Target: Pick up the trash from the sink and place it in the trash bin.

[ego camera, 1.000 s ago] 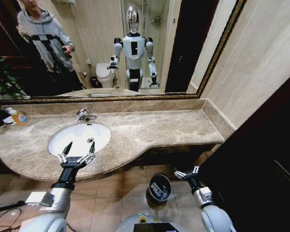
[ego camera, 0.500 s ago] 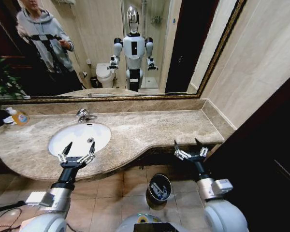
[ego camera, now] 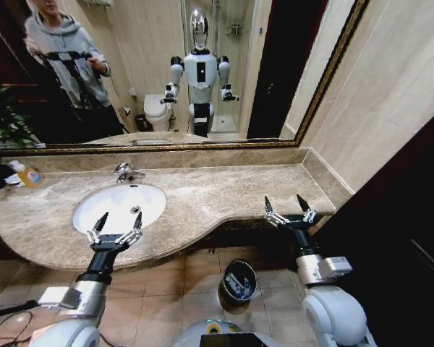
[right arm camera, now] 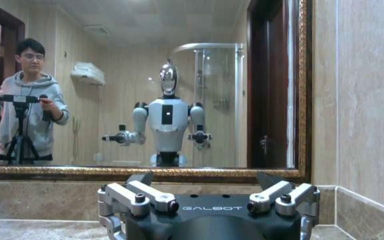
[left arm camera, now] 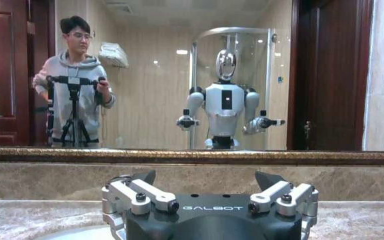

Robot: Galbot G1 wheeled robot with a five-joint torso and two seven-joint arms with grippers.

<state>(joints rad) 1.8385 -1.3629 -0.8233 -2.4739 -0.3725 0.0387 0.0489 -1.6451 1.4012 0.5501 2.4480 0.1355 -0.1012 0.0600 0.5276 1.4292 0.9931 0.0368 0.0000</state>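
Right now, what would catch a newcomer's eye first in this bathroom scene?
Probably the large gold-framed wall mirror above the counter, reflecting the white humanoid robot. Next, the open left gripper poised over the front rim of the white oval sink set in the beige-brown marble countertop, and the open right gripper raised at the counter's right end. The small round black trash bin stands on the tiled floor below.

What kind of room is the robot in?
It looks like a bathroom. There is a white sink with a shiny faucet set in a marble counter, and the big mirror shows a toilet and a glass shower behind the robot.
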